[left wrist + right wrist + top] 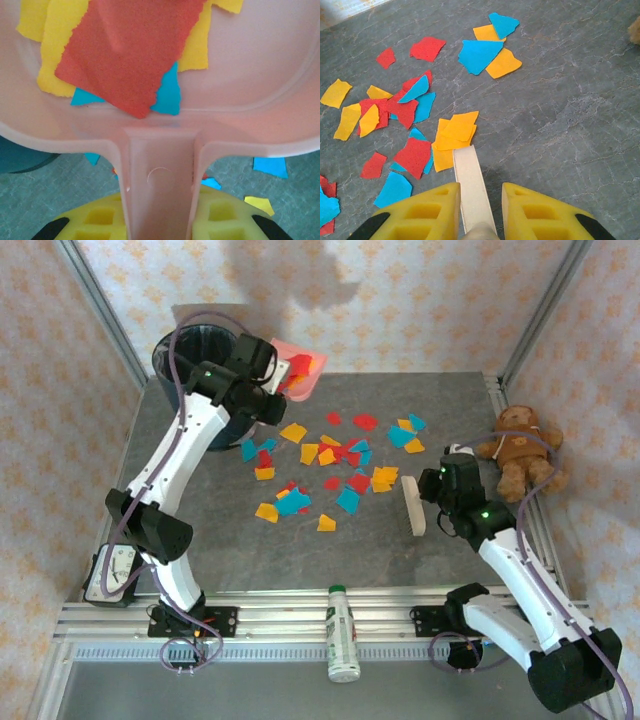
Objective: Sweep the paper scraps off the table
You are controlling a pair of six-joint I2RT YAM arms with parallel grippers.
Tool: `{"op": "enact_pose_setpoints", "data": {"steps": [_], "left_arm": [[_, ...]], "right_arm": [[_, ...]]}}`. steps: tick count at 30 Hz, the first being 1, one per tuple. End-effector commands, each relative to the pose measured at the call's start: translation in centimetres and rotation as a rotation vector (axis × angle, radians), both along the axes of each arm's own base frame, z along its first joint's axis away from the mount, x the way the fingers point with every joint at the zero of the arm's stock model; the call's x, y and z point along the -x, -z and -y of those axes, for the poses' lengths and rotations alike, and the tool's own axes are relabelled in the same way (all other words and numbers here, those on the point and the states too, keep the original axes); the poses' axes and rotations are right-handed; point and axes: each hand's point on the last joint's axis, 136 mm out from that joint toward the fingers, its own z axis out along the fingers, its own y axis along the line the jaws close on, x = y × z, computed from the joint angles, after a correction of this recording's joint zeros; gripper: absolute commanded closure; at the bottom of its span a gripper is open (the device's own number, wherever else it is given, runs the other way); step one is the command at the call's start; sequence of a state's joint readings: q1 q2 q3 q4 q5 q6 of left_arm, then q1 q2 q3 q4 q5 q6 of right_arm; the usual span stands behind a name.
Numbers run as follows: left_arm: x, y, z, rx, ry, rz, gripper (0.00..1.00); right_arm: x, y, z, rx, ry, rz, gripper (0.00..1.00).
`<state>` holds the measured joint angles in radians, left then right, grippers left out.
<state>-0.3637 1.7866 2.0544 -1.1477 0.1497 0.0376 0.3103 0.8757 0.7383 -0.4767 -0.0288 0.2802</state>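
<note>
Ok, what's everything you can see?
table: one, grey, under everything
bin: one, dark blue, far left
dustpan: one, pink, raised beside bin
paper scraps: dozens, red, orange, yellow, blue, mid table, some in dustpan
sweeping tool: one, cream, right of scraps
teddy bear: one, brown, right edge
bottle: one, white, near rail
dial gadget: one, white, near left
left gripper: one, yellow, shut on dustpan
right gripper: one, yellow, shut on sweeping tool

Left arm [185, 445] and right arm [520, 565]: white links, black joint housings, lilac cables [171, 365] routed externally, one green lamp [486, 510] each. Gripper fingers [432, 212] yellow, waffle-recessed, black-tipped.
</note>
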Motion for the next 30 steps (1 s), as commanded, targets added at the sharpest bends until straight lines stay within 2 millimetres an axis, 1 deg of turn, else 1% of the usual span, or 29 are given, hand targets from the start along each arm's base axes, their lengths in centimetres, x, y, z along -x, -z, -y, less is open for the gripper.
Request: {"op": "enact_pose_setpoints", "data": {"steps": [1, 4, 7, 17, 30], "left_arm": [[-0.2, -1.1, -1.3, 0.030, -0.064, 0.003, 1.00], [-0.7, -1.7, -1.9, 0.057, -0.095, 0.015, 1.00], [-1.4, -1.9, -2.7, 0.102, -0.134, 0.006, 1.00], [-4.3, -3.0, -5.2, 0.351, -0.257, -0.011, 1.00], [-7.2, -4.3, -7.3, 0.589, -0.357, 0.002, 1.00]], "right_arm": [[-0.5, -0.2, -0.2, -0.015, -0.001, 0.023, 1.00], [-0.6, -0.1, -0.3, -0.015, -0.009, 0.021, 1.00], [-0.7, -0.1, -0.4, -0.019, -0.012, 0.018, 1.00], [-0.7, -0.3, -0.6, -0.023, -0.018, 0.013, 1.00], [-0.8, -0.1, -0.8, -0.027, -0.025, 0.003, 1.00]]}}
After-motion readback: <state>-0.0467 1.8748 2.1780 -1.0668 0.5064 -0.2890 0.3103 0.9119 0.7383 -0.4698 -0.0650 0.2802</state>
